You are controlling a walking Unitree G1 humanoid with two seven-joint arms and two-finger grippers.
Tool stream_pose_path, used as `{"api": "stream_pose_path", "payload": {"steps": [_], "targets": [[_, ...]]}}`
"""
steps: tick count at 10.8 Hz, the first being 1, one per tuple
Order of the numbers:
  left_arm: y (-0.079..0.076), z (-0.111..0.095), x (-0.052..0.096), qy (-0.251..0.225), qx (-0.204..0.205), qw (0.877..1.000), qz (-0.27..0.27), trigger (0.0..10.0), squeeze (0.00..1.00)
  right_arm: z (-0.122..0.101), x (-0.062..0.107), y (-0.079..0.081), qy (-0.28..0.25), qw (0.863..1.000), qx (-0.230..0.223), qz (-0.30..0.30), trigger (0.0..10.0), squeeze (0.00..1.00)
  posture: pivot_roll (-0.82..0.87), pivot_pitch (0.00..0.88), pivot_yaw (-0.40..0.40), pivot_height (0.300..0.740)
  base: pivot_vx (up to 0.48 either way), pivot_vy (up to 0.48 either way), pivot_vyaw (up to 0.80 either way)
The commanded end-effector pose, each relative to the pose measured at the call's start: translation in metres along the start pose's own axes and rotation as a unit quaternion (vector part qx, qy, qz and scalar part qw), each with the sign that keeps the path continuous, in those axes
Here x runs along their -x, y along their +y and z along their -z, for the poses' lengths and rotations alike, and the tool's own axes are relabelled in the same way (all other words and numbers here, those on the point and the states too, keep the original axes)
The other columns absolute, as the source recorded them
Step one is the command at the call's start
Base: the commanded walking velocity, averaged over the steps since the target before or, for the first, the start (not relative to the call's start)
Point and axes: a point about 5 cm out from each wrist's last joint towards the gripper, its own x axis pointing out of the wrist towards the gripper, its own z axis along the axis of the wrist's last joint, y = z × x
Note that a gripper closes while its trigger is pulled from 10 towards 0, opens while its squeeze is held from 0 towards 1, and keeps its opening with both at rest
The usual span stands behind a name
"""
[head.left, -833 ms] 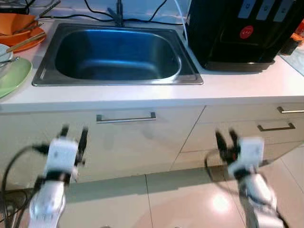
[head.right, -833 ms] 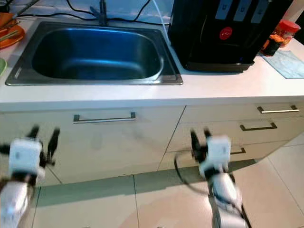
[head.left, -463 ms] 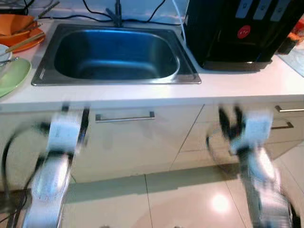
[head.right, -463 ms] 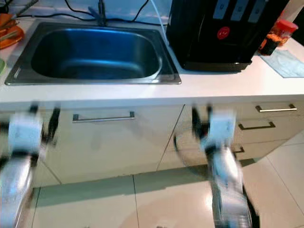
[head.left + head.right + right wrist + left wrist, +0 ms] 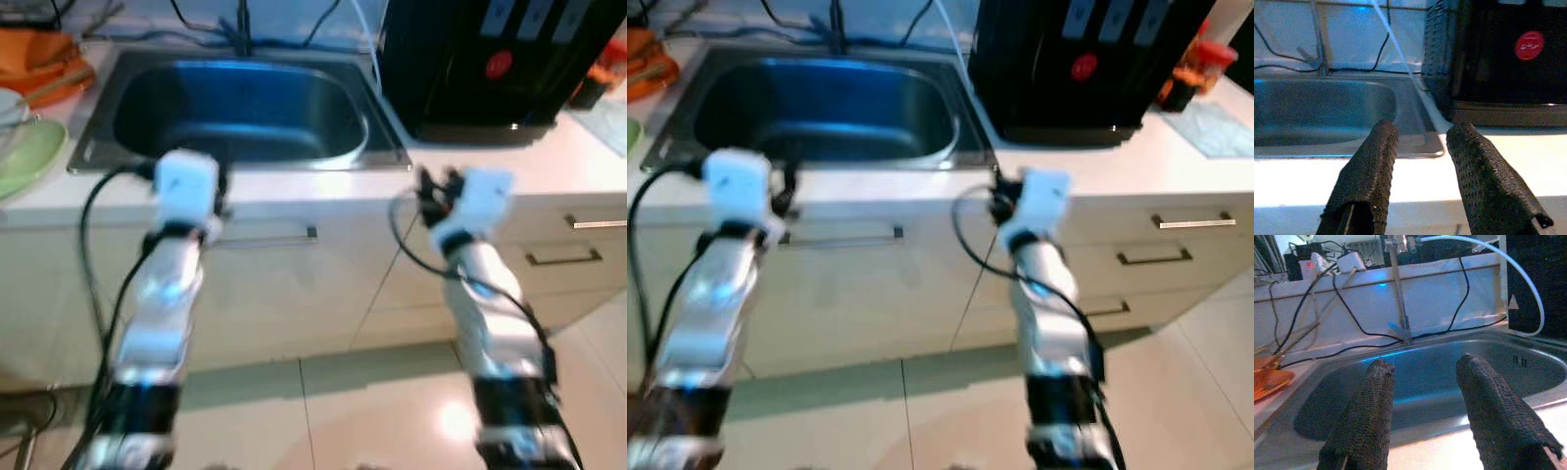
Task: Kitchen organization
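The stainless sink [image 5: 240, 117] sits sunk in the pale worktop [image 5: 460, 171], its basin bare of dishes and lit with a blue sheen. At its back rim stands a thin tap post [image 5: 1399, 298], with black cables [image 5: 1347, 308] trailing along the white wall behind. Just beside the sink on the robot's right stands a tall black appliance [image 5: 490, 64] bearing a round red mark [image 5: 1529, 45], and a pale tube [image 5: 1508, 271] arcs from it toward the tap. Off to the left of the sink the worktop carries an orange dish [image 5: 44, 59] with chopsticks and a green plate [image 5: 24, 157]; at the far right lie a red-capped jar [image 5: 1200, 64] and a bluish cloth [image 5: 1215, 122]. The left gripper [image 5: 1422, 401] is raised at the front edge of the worktop facing the sink, its jaws wide apart and holding nothing. The right gripper [image 5: 1420, 169] is lifted at the worktop's edge between the sink's right rim and the black appliance, its jaws likewise spread and empty. Below the worktop run cream cabinet fronts with a bar handle [image 5: 847, 235] under the sink and drawer handles [image 5: 1190, 222] to the right, above a glossy tiled floor [image 5: 333, 411].
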Motion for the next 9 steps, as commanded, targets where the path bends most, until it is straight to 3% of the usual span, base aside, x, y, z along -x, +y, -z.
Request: {"api": "stream_pose_path", "payload": {"steps": [1, 3, 5, 9], "targets": [[-0.0109, 0.0009, -0.0063, 0.002, 0.007, 1.000, 0.018, 10.0, 0.00, -0.0008, -0.0062, -0.0006, 0.000, 1.000, 0.008, 0.000, 10.0, 0.00, -0.06, 0.027, -0.097, 0.740, 0.000, 0.000, 0.00], [-0.0154, 0.0019, -0.0100, 0.006, 0.015, 1.000, 0.024, 10.0, 0.00, -0.0046, -0.0109, 0.0021, -0.009, 1.000, 0.005, -0.001, 10.0, 0.00, -0.07, 0.026, -0.090, 0.740, 0.000, 0.000, 0.00], [-0.0159, 0.0046, -0.0103, 0.010, 0.017, 0.999, 0.025, 10.0, 0.00, 0.0014, -0.0084, 0.0033, -0.003, 1.000, 0.006, 0.000, 10.0, 0.00, -0.06, 0.035, -0.088, 0.740, 0.000, 0.294, 0.00], [-0.0186, 0.0060, -0.0088, 0.011, 0.018, 0.999, 0.032, 10.0, 0.00, 0.0036, -0.0077, 0.0033, -0.003, 1.000, -0.003, 0.002, 10.0, 0.00, -0.07, 0.032, -0.082, 0.740, 0.000, 0.323, 0.40]]}}
